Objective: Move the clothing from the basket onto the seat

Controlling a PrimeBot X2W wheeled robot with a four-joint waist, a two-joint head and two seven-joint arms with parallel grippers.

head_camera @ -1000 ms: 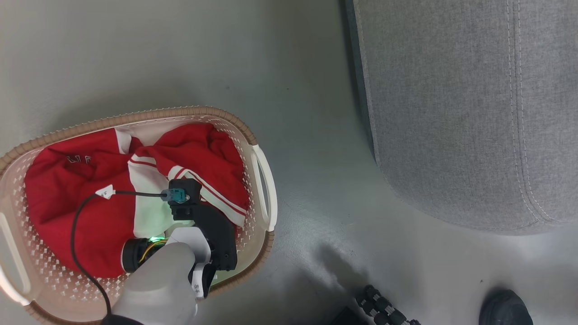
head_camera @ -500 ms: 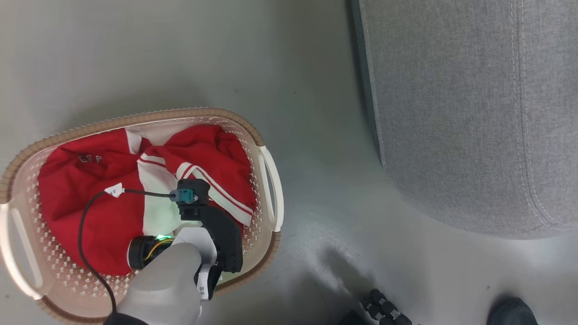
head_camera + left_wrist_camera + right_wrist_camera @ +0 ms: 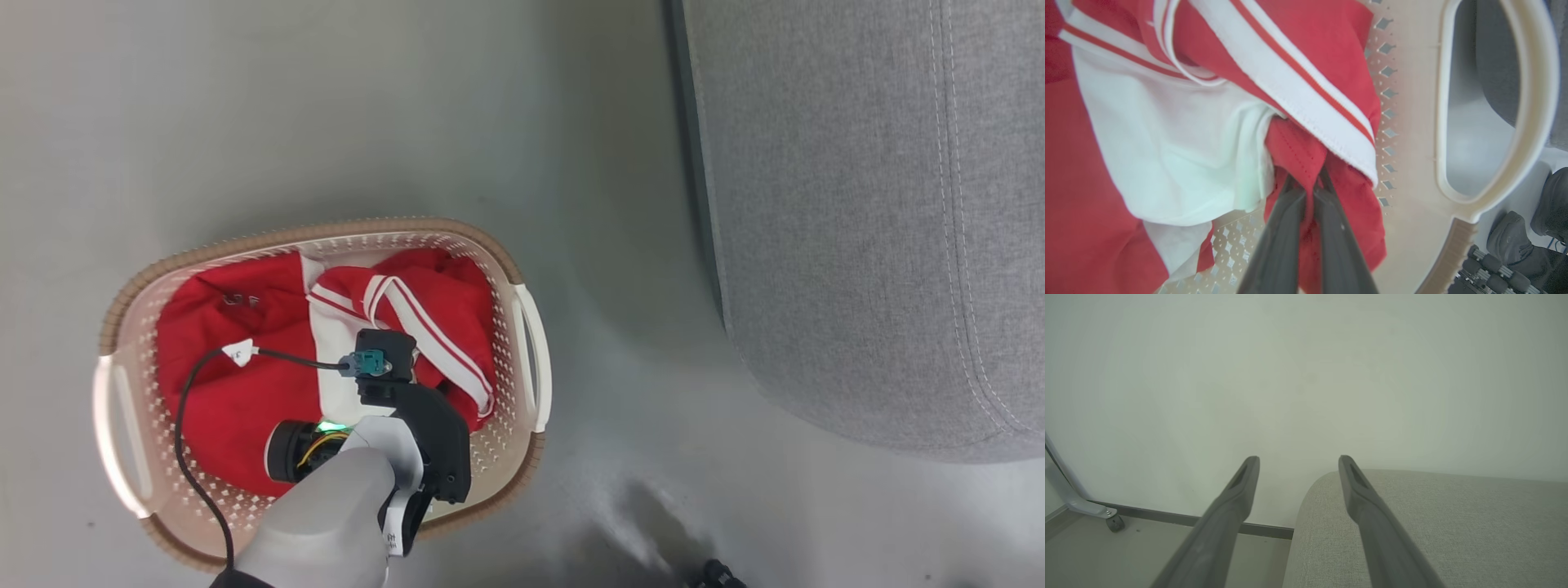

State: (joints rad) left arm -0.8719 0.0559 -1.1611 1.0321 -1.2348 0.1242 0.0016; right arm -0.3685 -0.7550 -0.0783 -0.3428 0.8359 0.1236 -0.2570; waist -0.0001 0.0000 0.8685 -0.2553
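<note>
The left end effector [image 3: 1307, 180] is pinched tight on a red fold of the clothing [image 3: 229, 392], which lies bunched inside the basket [image 3: 326, 232]. The right end effector [image 3: 1298, 459] gapes wide, holding nothing. The seat [image 3: 857, 245] stands apart, right of the basket.

red white-striped clothing [image 3: 245, 408], cream basket [image 3: 500, 447], grey seat [image 3: 857, 204]

clothing [image 3: 237, 384] lettering blurred, cable tag [image 3: 239, 353] marks illegible, nothing readable

The fingers [image 3: 1280, 245] pinch clothing [image 3: 1306, 153] (in basket [image 3: 1412, 171]).
</note>
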